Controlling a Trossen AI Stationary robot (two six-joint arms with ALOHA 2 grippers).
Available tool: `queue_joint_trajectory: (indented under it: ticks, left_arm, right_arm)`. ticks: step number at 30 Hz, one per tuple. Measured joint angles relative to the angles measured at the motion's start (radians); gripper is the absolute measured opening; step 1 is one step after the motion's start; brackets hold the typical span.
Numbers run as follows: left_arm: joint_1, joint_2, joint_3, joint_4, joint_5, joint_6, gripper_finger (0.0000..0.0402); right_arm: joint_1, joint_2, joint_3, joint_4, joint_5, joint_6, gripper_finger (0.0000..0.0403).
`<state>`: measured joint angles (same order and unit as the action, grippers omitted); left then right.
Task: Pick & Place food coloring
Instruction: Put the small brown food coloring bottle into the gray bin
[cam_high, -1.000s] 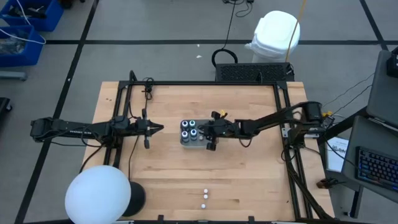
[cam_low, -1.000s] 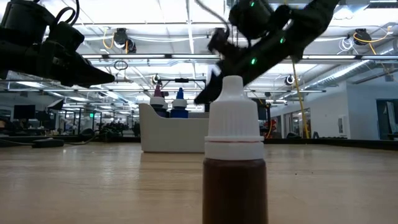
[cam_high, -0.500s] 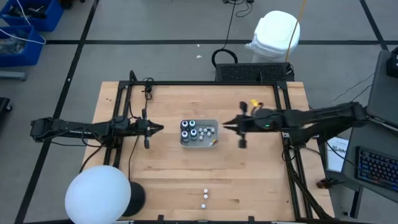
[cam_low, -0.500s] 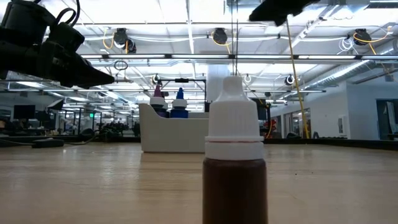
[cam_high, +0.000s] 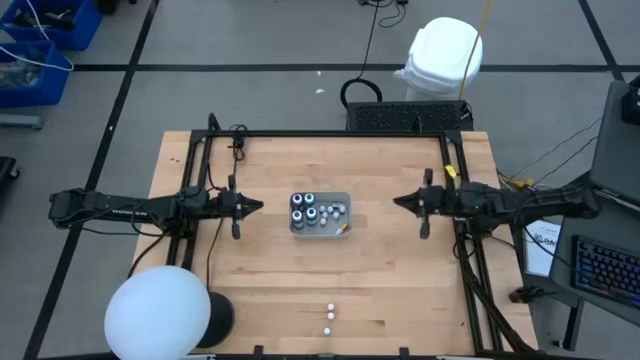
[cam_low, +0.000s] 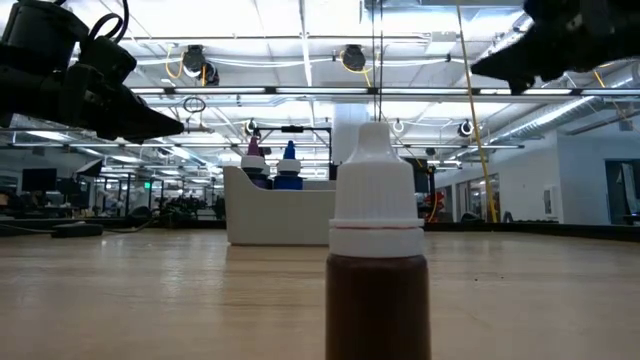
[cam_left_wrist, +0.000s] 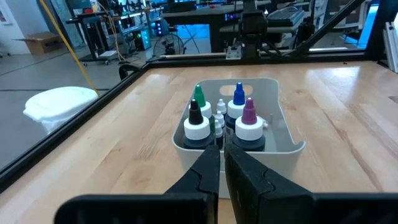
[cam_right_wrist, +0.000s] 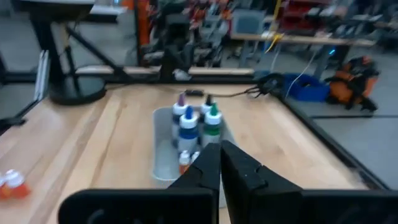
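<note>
A white tray (cam_high: 320, 234) sits mid-table, holding several dropper bottles of food coloring (cam_high: 305, 210) with green, black, blue and magenta tips (cam_left_wrist: 217, 115), plus smaller white-capped ones (cam_high: 337, 211). Four small bottles (cam_high: 329, 318) stand near the front edge. One of them, brown with a white cap (cam_low: 378, 270), stands upright on its base. My left gripper (cam_high: 260, 206) hovers shut left of the tray, pointing at it (cam_left_wrist: 222, 151). My right gripper (cam_high: 396, 201) hovers shut right of the tray, empty (cam_right_wrist: 219, 149).
A white dome (cam_high: 158, 315) on a black base stands at the front left corner. Black frame rails (cam_high: 320, 133) run along the table's far, left and right sides. Bare wood lies between the tray and each gripper, and toward the front edge.
My right gripper has drawn back from over the tray toward the table's right edge, rising a little, and now hovers clear of the tray. The small white-capped bottles show in the tray's right half where the gripper was. My left arm has kept still.
</note>
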<state>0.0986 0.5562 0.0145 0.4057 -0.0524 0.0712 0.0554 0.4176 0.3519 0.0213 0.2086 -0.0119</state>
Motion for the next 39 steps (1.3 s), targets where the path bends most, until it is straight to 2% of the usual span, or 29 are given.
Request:
queue_joint_trajectory:
  ticks: [5, 9, 13, 18, 23, 31, 39]
  left_arm:
    - [0.000, 0.000, 0.000, 0.000, 0.000, -0.002, 0.0031]
    - [0.000, 0.000, 0.000, 0.007, 0.000, -0.005, 0.0031]
    - [-0.001, 0.000, 0.012, 0.005, 0.004, -0.065, 0.0031]
    - [-0.037, 0.061, 0.114, -0.070, 0.010, -0.124, 0.0030]
    - [-0.074, 0.244, 0.292, -0.147, -0.003, -0.088, 0.0030]
    - [-0.080, 0.641, 0.701, -0.342, 0.009, -0.050, 0.0030]
    - [-0.146, 1.047, 1.093, -0.556, 0.131, 0.095, 0.0030]
  right_arm:
    - [-0.026, -0.187, -0.128, 0.019, -0.005, 0.018, 0.0001]
    - [-0.029, -0.276, -0.207, 0.043, -0.057, 0.027, 0.0001]
    - [-0.029, -0.303, -0.269, 0.099, -0.056, 0.037, 0.0001]
    - [-0.029, -0.303, -0.321, 0.170, -0.052, 0.011, 0.0001]
    - [-0.029, -0.294, -0.333, 0.185, -0.053, -0.001, 0.0001]
    - [-0.028, -0.293, -0.335, 0.192, -0.053, -0.005, 0.0001]
    - [-0.028, -0.293, -0.335, 0.192, -0.055, -0.011, 0.0001]
